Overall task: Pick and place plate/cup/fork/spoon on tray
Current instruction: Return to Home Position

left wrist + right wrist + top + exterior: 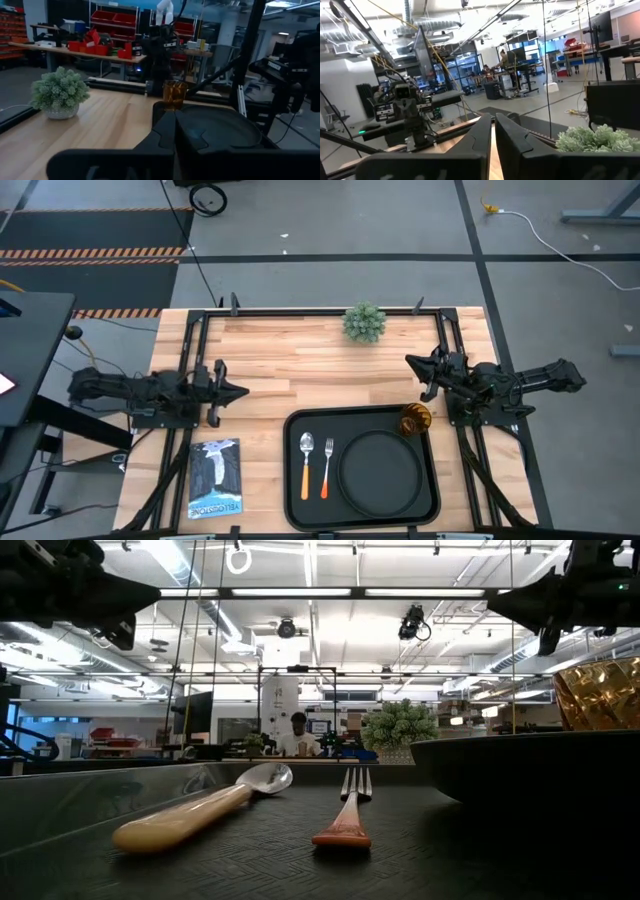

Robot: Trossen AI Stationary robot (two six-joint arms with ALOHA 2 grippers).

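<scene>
The black tray [294, 480] lies at the table's near middle. On it lie the spoon [306, 463] and the fork [327, 464], side by side at its left, handles toward the near edge. The round black plate [380, 472] lies at its right. The amber cup [415, 420] stands upright in its far right corner. In the low view the spoon [200, 810], fork [350, 805], plate [530, 765] and cup [600, 690] all show. My left gripper [243, 391] is shut and empty, left of the tray. My right gripper [408, 361] is shut and empty, beyond the cup.
A green potted plant [364, 322] stands at the table's far edge, in the middle. A printed booklet [215, 478] lies near the front edge, left of the tray. Bare wood lies between the plant and the tray. A person sits far off in the room [298, 735].
</scene>
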